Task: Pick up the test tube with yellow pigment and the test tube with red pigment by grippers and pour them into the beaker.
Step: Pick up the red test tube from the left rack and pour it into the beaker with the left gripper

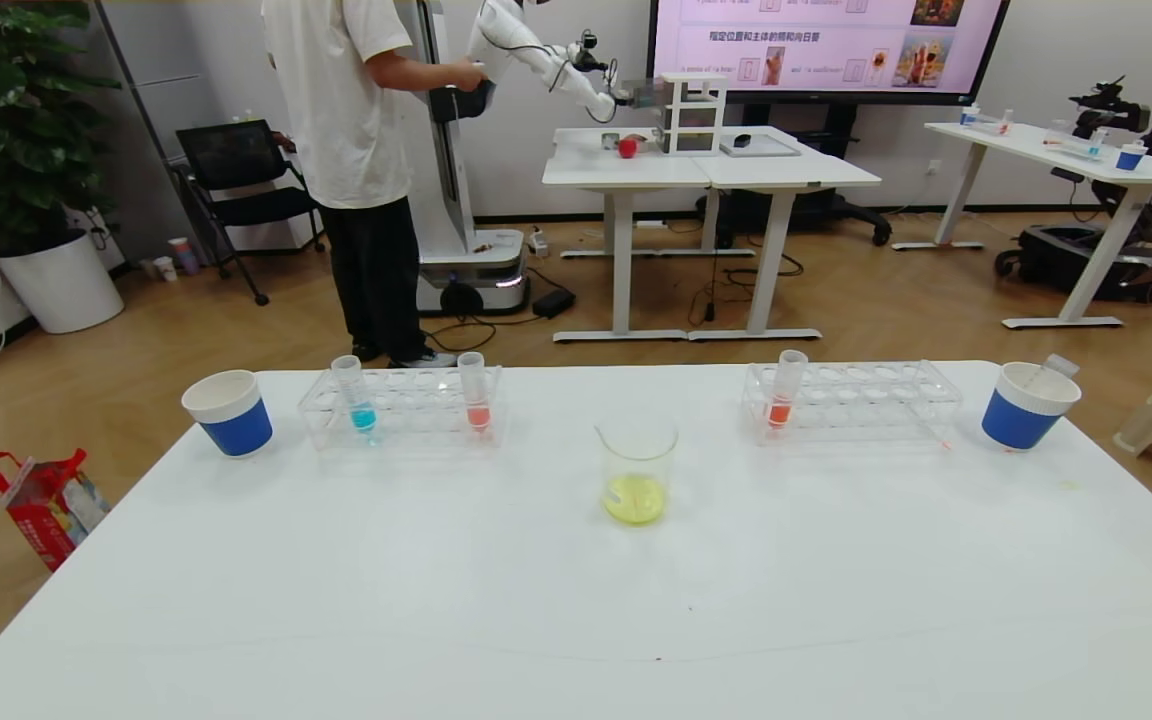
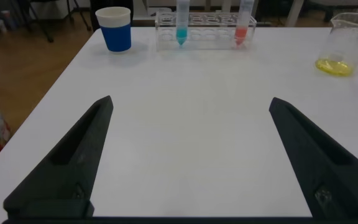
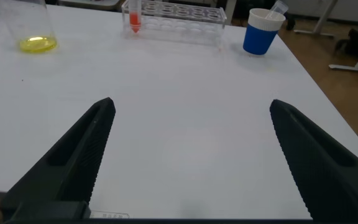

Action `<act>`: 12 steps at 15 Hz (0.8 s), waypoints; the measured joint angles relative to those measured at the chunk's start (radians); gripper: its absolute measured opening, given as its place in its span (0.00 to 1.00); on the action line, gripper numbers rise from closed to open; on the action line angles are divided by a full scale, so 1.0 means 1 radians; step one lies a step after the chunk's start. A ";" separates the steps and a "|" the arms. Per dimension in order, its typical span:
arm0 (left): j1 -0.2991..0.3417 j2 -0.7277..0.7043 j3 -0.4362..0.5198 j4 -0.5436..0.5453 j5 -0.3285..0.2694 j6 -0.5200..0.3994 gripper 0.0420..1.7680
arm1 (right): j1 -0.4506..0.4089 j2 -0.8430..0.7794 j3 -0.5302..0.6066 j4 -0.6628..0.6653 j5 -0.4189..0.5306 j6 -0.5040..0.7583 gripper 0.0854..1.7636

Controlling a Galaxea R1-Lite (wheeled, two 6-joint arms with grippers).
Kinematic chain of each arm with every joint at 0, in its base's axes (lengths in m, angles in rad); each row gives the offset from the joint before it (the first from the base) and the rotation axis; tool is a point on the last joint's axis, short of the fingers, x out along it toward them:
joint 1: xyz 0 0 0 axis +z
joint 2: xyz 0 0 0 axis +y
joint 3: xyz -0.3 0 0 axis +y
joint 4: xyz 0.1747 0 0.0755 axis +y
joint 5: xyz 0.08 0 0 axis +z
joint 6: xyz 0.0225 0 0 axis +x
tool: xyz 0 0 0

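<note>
White table [image 1: 576,620], items as found. Beaker [image 1: 636,472]: upright at mid-table, toward the far edge, a shallow pool of yellow liquid in its bottom. Left rack [image 1: 401,408], near the far left corner: one tube with blue liquid [image 1: 354,394], one with red liquid [image 1: 474,391]. Right rack [image 1: 851,400], near the far right corner: one red tube [image 1: 785,390]. Blue-and-white paper cups: one [image 1: 228,412] at the far left corner, one [image 1: 1028,404] at the far right corner with an empty clear tube [image 1: 1054,368] leaning in it. Left gripper [image 2: 188,162] and right gripper [image 3: 191,162]: both low over bare tabletop at the near edge, fingers spread wide, holding nothing.
</note>
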State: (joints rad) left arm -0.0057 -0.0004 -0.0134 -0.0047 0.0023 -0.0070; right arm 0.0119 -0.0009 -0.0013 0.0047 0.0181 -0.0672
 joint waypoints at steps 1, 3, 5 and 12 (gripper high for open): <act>0.000 0.006 -0.029 0.002 0.000 -0.001 0.99 | 0.000 0.000 0.000 0.000 0.000 0.000 0.98; -0.002 0.071 -0.104 -0.008 0.001 -0.006 0.99 | 0.000 0.000 0.001 0.000 0.000 0.000 0.98; -0.009 0.191 -0.180 -0.069 0.001 -0.010 0.99 | 0.000 0.000 0.001 0.000 0.000 0.000 0.98; -0.023 0.902 -0.332 -0.662 0.007 -0.003 0.99 | 0.000 0.000 0.001 0.000 0.000 0.000 0.98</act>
State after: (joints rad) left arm -0.0287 0.9015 -0.3453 -0.6668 0.0091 -0.0104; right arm 0.0119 -0.0009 0.0000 0.0047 0.0181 -0.0668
